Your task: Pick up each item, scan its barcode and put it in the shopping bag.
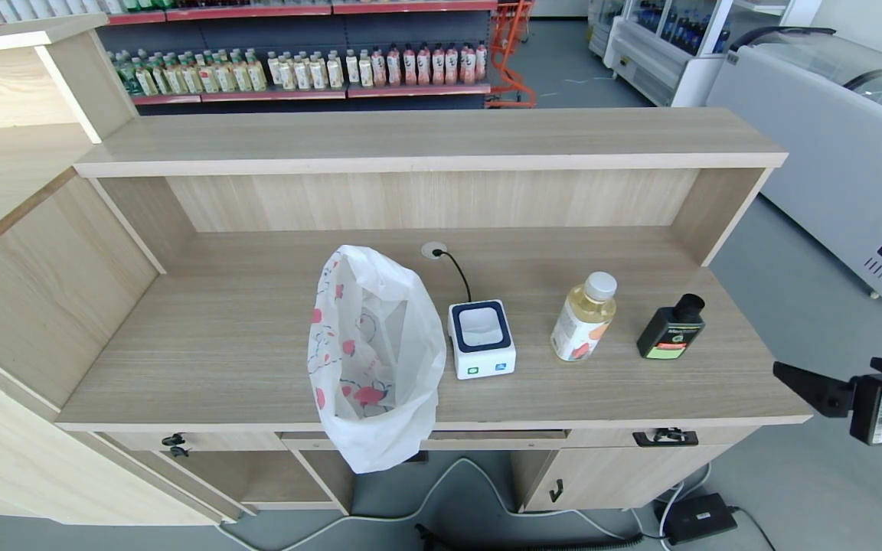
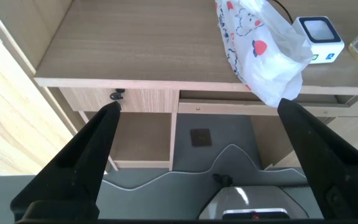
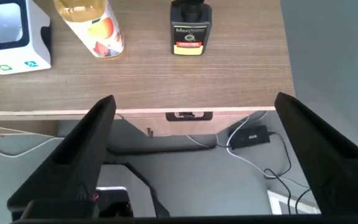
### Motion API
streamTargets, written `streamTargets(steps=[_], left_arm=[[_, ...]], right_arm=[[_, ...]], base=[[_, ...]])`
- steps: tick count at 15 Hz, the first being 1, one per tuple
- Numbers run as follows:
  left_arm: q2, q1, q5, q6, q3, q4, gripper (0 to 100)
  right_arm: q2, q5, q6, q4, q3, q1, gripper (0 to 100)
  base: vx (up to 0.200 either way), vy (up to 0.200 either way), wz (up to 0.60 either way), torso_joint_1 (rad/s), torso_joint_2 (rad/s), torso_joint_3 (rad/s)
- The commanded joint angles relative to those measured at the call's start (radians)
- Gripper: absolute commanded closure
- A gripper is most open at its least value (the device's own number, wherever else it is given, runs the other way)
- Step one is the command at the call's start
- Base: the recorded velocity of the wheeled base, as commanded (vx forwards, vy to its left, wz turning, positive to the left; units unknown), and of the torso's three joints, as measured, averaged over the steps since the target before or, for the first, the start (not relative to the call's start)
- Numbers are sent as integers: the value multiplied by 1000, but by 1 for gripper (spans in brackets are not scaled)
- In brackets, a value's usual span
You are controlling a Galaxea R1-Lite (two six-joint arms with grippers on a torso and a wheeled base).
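The white shopping bag is sitting open at the worktop's front edge, with the scanner just at its 3 o'clock. The drink bottle and the dark bottle are standing upright farther toward 3 o'clock, apart from each other. The left tool and the right tool are hanging spread and empty off the front edge.

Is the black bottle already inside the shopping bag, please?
No, the black bottle stands on the counter, to the right of the juice bottle and well apart from the shopping bag.
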Motion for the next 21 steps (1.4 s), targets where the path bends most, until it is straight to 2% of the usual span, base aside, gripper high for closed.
streamTargets(steps=[1, 2, 3, 4, 5, 8, 11, 15, 21], left_arm=[[0, 0, -1, 0, 0, 0, 0], [0, 0, 0, 0, 0, 0, 0], [0, 0, 0, 0, 0, 0, 0], [0, 0, 0, 0, 0, 0, 0], [0, 0, 0, 0, 0, 0, 0], [0, 0, -1, 0, 0, 0, 0], [0, 0, 0, 0, 0, 0, 0], [0, 0, 0, 0, 0, 0, 0], [0, 0, 0, 0, 0, 0, 0]], right_arm=[[314, -1, -1, -195, 29, -9, 0], [441, 0, -1, -346, 22, -1, 0], [498, 2, 2, -422, 6, 13, 0], [498, 2, 2, -422, 6, 13, 0], [599, 5, 22, -545, -11, 62, 0], [714, 5, 103, -692, -55, 165, 0], [796, 4, 109, -728, -143, 209, 0], [880, -33, 98, -726, -250, 209, 0], [960, -35, 101, -728, -347, 229, 0]], base=[[0, 0, 0, 0, 0, 0], [0, 0, 0, 0, 0, 0], [0, 0, 0, 0, 0, 0], [0, 0, 0, 0, 0, 0], [0, 0, 0, 0, 0, 0], [0, 0, 0, 0, 0, 0], [0, 0, 0, 0, 0, 0], [0, 0, 0, 0, 0, 0], [0, 0, 0, 0, 0, 0]])
